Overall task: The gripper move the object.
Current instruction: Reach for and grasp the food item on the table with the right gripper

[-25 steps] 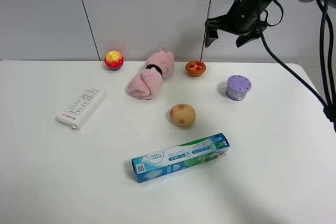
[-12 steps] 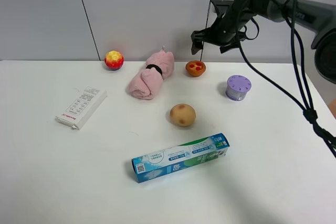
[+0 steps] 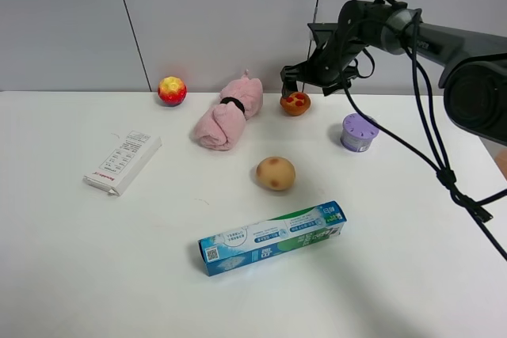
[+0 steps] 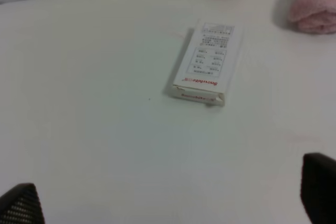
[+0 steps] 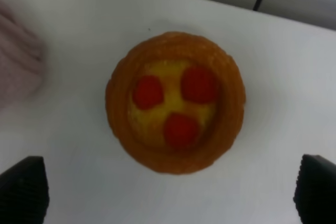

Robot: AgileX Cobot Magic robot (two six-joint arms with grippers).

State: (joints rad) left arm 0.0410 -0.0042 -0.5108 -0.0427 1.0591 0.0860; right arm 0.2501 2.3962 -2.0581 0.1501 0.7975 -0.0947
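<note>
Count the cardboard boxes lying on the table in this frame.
2. The white box lies on the left, apart from everything else. The blue-green toothpaste box lies nearest the camera, in front of the tan ball. None looks hidden.

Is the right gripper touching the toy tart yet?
Apart. The right wrist view shows the open right gripper with both fingertips wide of the toy tart, and bare table between each fingertip and the crust.
</note>
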